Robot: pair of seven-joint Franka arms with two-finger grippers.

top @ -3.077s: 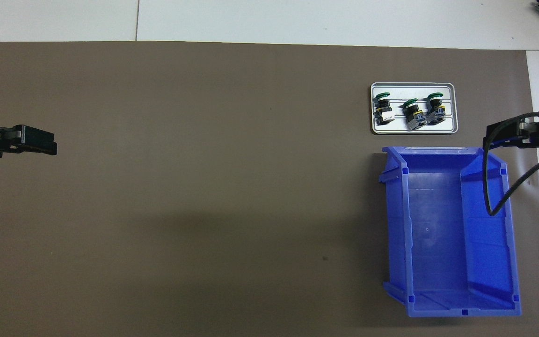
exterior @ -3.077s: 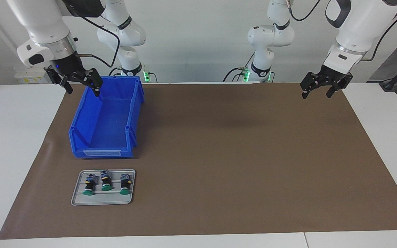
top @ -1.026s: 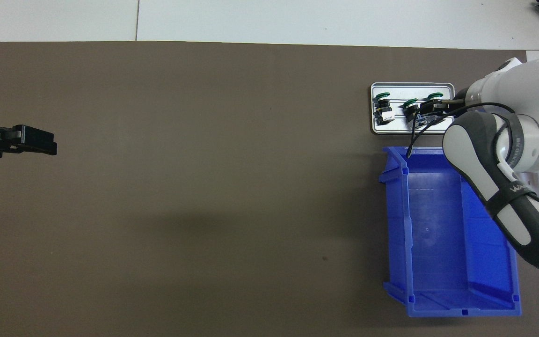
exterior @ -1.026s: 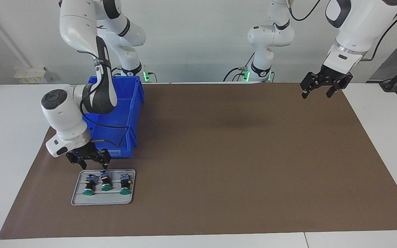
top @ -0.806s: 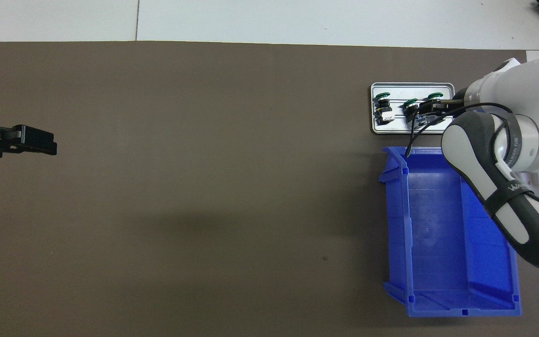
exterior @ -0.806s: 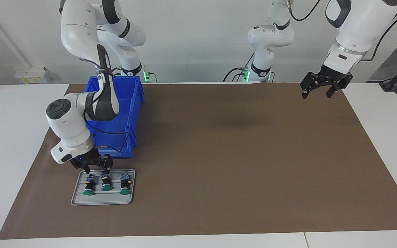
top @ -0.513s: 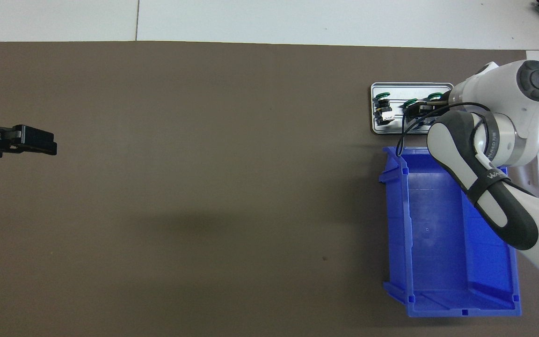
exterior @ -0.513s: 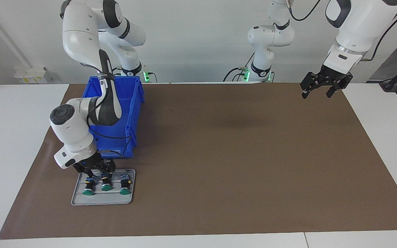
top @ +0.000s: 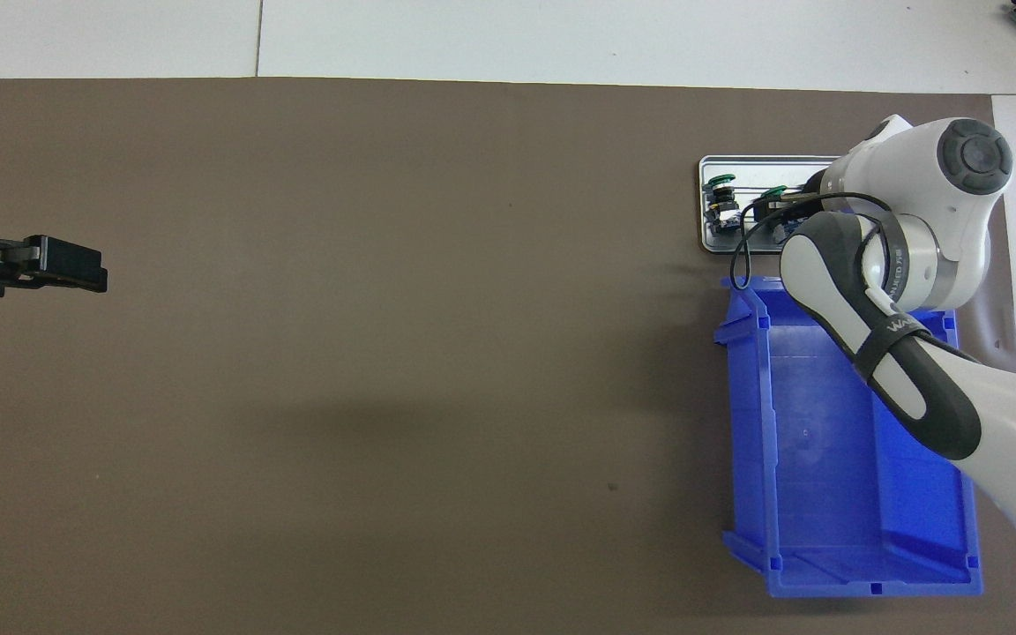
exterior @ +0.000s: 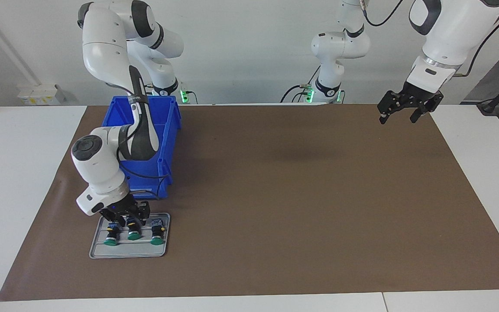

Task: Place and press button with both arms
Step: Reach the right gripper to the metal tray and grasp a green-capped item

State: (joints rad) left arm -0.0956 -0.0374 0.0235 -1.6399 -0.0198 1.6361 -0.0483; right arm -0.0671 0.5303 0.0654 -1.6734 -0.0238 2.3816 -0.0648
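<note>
Facing view: right gripper (exterior: 127, 219) has dropped onto the tray's (exterior: 98, 249) middle button (exterior: 134, 230).
Its fingers are narrowing around it, grip unconfirmed; left gripper (exterior: 399, 113) waits, spread.

White arms (exterior: 102, 43), black cables (exterior: 145, 175)

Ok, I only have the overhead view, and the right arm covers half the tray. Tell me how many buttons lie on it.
Observer: Three. The end button that the arm hides from you lies in a row with the middle button and the third button.
Operator: Say where the right pincer stands.
Observer: The right pincer is low over the middle button's contact end, at the tray's edge nearer the robots. I cannot tell whether it touches.
Operator: Give me the left one's height.
Observer: The left pincer hangs open, well above the mat, waiting.
</note>
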